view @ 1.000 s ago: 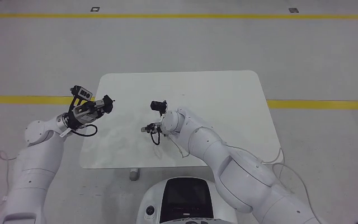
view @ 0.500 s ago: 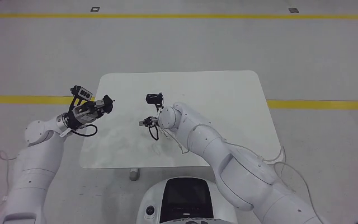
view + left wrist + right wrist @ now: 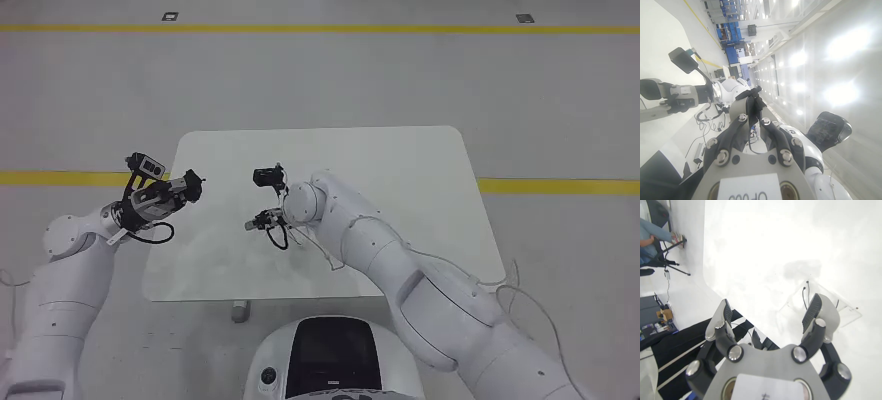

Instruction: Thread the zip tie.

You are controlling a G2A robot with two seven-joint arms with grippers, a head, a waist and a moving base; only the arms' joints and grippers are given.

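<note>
Holding one tie up, other pincer open over spares

Zip tie (image 3: 749,136): thin black strand, looks pinched between the clenched fingers of the left gripper (image 3: 753,100), with a slack loop hanging back toward the palm. A dark wad at the fingertips hides its ends, so head or tail cannot be told.

The gripper sits raised at the left edge of the table (image 3: 400,160), tip turned toward the other arm, likely to present the tie for threading.

Right gripper (image 3: 770,299): over the table's left half, jaws spread, nothing in them. Just past its pads lies a clear tray (image 3: 848,311) with spare ties (image 3: 804,294). My guess is that it is lined up to pick one.

Tray edges are faint against the white top, so the tie count is unsure.
</note>
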